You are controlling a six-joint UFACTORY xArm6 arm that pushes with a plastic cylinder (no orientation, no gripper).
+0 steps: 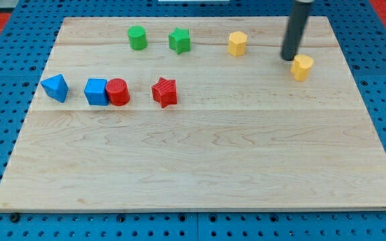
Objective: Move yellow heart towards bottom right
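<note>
My tip [290,58] sits at the far right of the counter [200,174], just left of the yellow heart [302,67] and a little beyond it, so close that I cannot tell whether they touch. There is no end effector with jaws here, only the dark rod, so nothing can be said to be spread or pinched. The yellow heart lies near the far right corner, well apart from the near right corner. Left of it along the far edge stand a yellow hexagon [237,43], a green star [179,41] and a green cylinder [137,37]. Nearer, on the left side, a row runs from a blue triangle [55,88] through a blue cube [96,92] touching a red cylinder [118,92], to a red star [165,92] set a little apart on the right. The counter rests on a blue pegboard [5,94].
</note>
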